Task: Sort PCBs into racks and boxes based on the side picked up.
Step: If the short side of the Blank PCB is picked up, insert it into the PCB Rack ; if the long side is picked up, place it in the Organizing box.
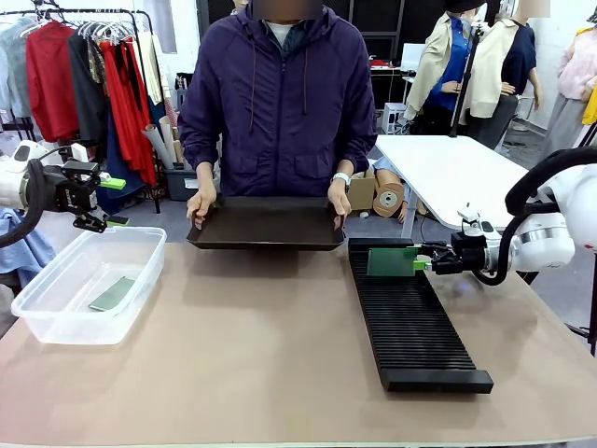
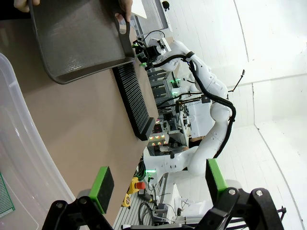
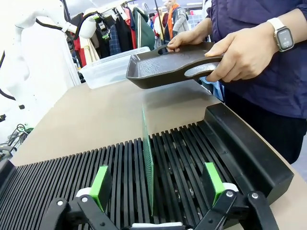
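tan table [image 1: 261,345] – clothes rail [image 1: 84,14] behind | both grippers [image 1: 110,201] [image 1: 424,263] spread

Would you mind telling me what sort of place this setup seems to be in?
Probably a robotics lab sharing space with a clothing workshop: garments on a clothes rail behind the person, a black rack on the table, and equipment with cabling beyond.

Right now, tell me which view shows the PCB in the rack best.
The right wrist view: the PCB stands edge-on in a rack slot between open fingers. The front view shows its face, small, at the rack's far end. The left wrist view shows the rack distantly.
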You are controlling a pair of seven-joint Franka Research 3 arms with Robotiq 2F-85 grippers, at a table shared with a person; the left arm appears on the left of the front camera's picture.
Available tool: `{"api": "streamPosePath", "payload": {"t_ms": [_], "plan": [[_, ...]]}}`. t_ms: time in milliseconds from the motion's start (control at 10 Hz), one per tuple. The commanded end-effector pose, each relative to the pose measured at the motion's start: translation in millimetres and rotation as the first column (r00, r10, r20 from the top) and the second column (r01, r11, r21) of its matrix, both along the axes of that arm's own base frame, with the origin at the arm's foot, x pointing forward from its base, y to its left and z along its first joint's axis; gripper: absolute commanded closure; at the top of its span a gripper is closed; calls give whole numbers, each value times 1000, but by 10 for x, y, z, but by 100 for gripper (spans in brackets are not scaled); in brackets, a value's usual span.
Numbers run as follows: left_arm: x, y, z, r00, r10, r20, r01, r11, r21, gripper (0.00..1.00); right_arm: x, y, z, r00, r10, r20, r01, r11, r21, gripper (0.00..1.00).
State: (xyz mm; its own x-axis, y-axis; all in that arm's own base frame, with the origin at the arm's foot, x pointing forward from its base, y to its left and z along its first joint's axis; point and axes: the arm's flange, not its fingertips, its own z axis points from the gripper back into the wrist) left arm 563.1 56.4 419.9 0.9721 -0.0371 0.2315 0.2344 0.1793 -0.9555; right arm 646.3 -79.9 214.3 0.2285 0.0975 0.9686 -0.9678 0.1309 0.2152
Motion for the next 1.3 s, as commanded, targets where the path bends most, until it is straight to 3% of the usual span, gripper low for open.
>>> {"api": "streamPosePath", "payload": {"t_ms": [0,1100,1200], "plan": [[-3,11,19,1000,-2,3,2,1000,0,0,9,15,32,1000,2,5,-2,1000,0,0],[-3,11,19,1000,-2,3,2,1000,0,0,0,0,0,1000,0,0,0,1000,0,0],[-3,11,19,1000,-2,3,2,1000,0,0,-5,3,143,999,-17,30,16,999,36,0]]}}
